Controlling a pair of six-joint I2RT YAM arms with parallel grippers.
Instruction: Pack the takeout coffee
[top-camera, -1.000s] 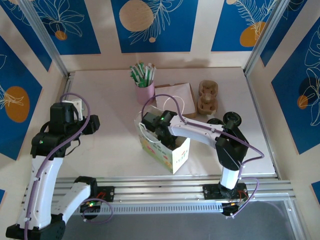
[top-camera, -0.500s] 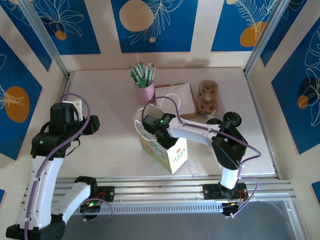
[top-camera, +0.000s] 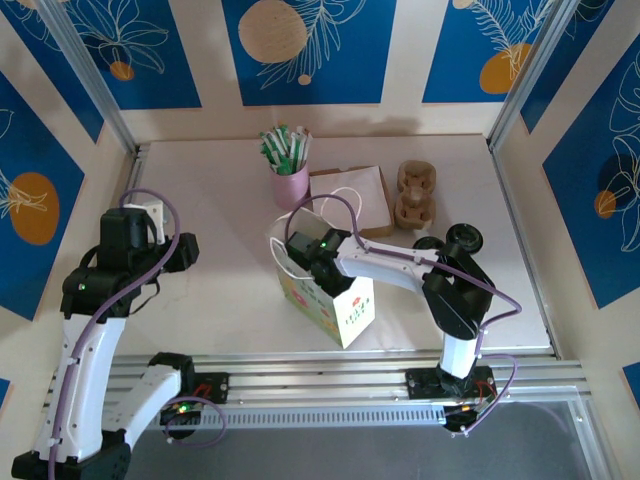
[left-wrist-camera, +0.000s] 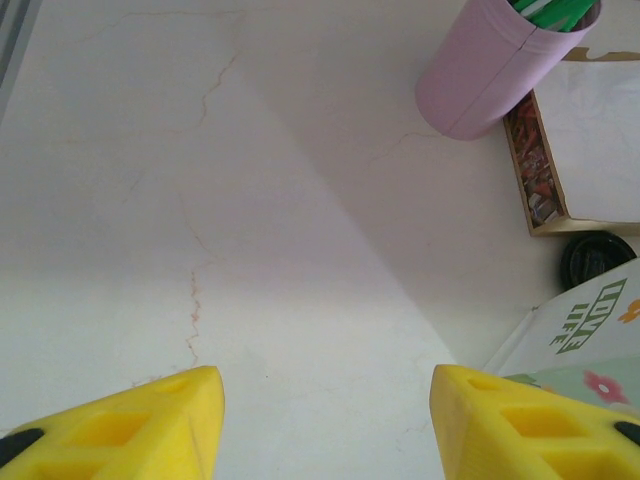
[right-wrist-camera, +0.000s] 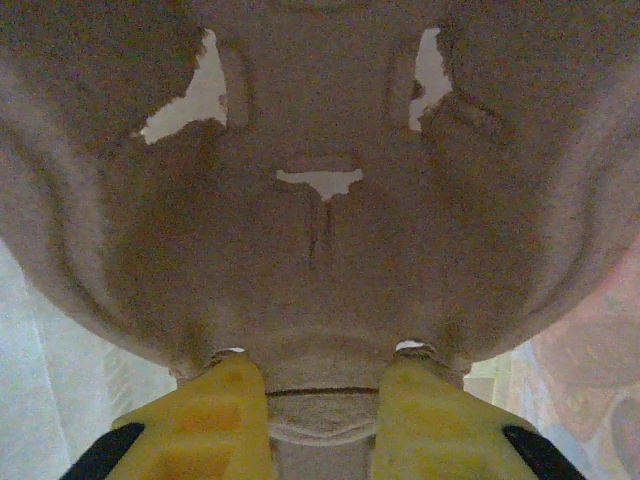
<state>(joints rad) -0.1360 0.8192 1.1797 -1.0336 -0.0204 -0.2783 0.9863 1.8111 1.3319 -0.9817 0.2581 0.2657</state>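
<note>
Mid-table, takeout coffee (left-wrist-camera: 598, 258): black round lid peeks past the paper bag (top-camera: 348, 310) — cup body hidden.
Around: pink cup (top-camera: 290, 184) of sticks, flat brown box (top-camera: 360, 190), spare pulp carrier (top-camera: 415, 194), all toward the far edge.
Right gripper (right-wrist-camera: 322, 385): inside the bag, pinching a pulp cup carrier (right-wrist-camera: 320, 200).
Left gripper (left-wrist-camera: 325, 420): spread — over bare table (left-wrist-camera: 200, 200).

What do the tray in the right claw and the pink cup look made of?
The tray in the right claw: likely moulded paper pulp, matte grey-brown; rough fibrous surface, ragged cut-outs. The pink cup: probably paper or card, smooth and matte, with a straight side seam; plastic not ruled out.
</note>
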